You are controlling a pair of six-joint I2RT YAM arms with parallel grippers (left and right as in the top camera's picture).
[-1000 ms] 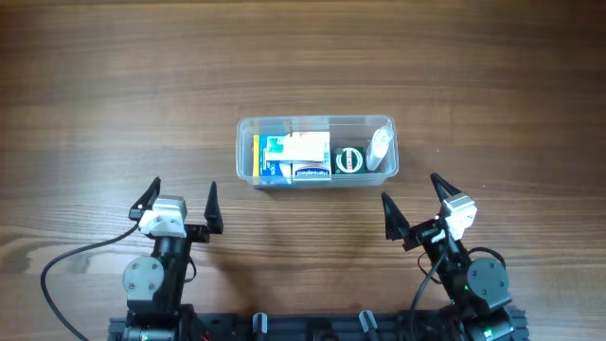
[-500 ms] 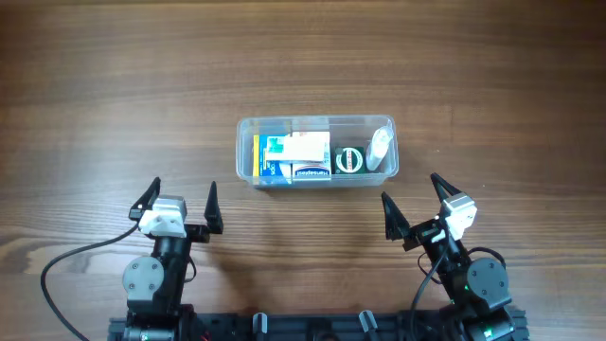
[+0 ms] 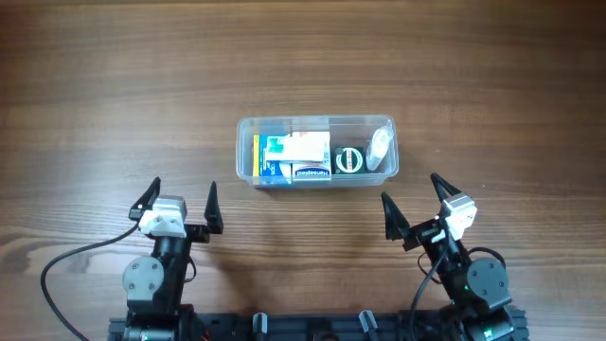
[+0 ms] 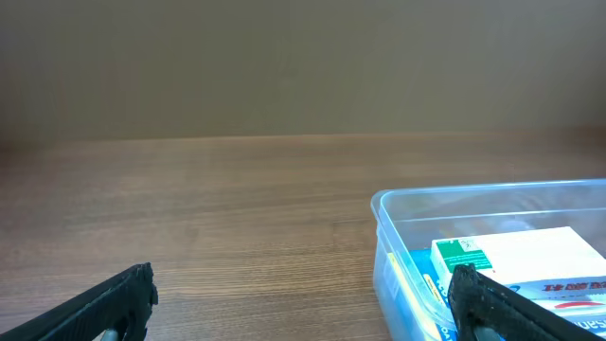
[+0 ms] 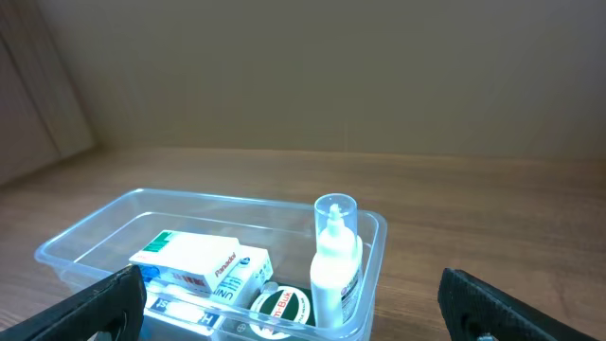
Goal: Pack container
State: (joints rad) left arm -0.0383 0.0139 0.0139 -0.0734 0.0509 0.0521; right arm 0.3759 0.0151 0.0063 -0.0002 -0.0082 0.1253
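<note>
Container: mid-worktop; boxes flat, bottle upright at one end, likely to fit.
Left fingers: spread wide, empty, parked clear.
Right fingers: wide, empty too.

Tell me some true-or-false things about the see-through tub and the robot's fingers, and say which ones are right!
1. The container holds a small white bottle. True.
2. The left gripper is holding a box. False: its fingers stand open and empty.
3. The bottle is at the container's right end. True.
4. The round green tin lies on the table outside the container. False: it is inside, beside the bottle.
5. The right gripper grips the container's rim. False: it is open, apart from the container.
</note>
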